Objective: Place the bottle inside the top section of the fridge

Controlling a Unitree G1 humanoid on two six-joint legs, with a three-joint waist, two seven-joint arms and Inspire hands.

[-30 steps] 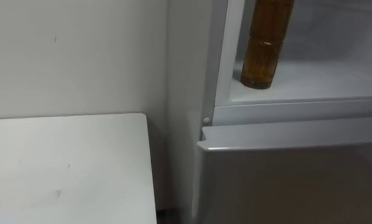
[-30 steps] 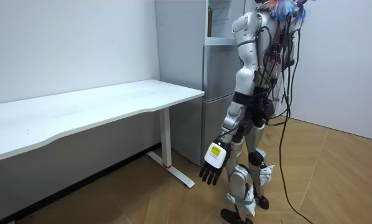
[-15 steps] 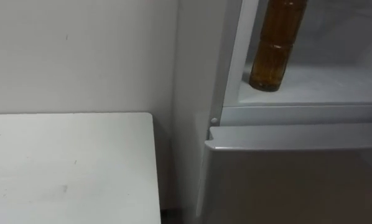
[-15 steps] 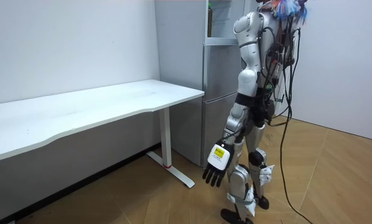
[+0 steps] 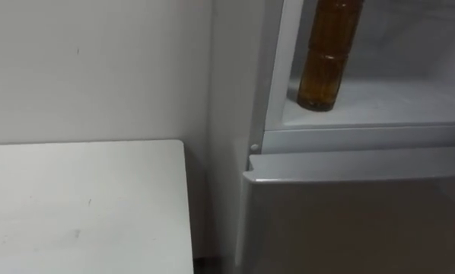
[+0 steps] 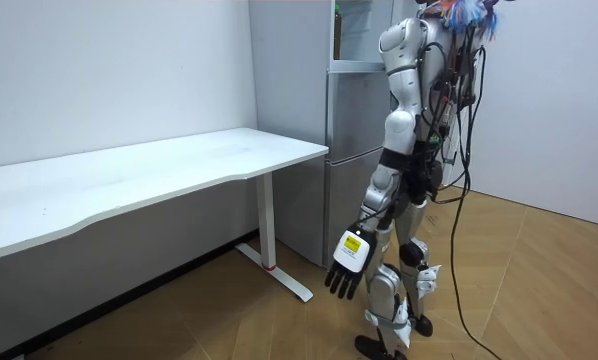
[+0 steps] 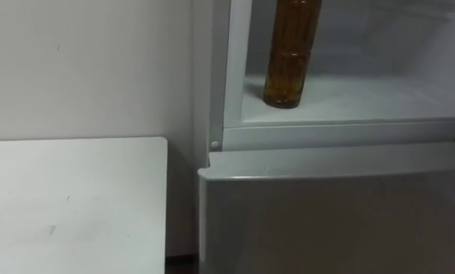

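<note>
- Right now my left hand (image 6: 345,272) hangs low beside the thigh in the room view, fingers loose and pointing at the floor, grasping nothing.
- Close on my left, the white desk (image 5: 83,205) ends with its right edge just beside the fridge (image 5: 349,221), a narrow dark gap between them.
- Straight ahead, the fridge's lower door is closed, its top lip directly under the open upper compartment.
- Beyond that lip the bottle (image 5: 324,61) stands upright on the white shelf (image 5: 395,103), long axis vertical, at the shelf's front left corner and just behind its front edge. Its top runs out of view.
- From the hanging hand the bottle lies up and forward, well apart, and nothing touches it.
- I judge the placing done. If I reach again, the left arm is on the bottle's side, and anything swung across that front edge would need to clear the bottle.
</note>
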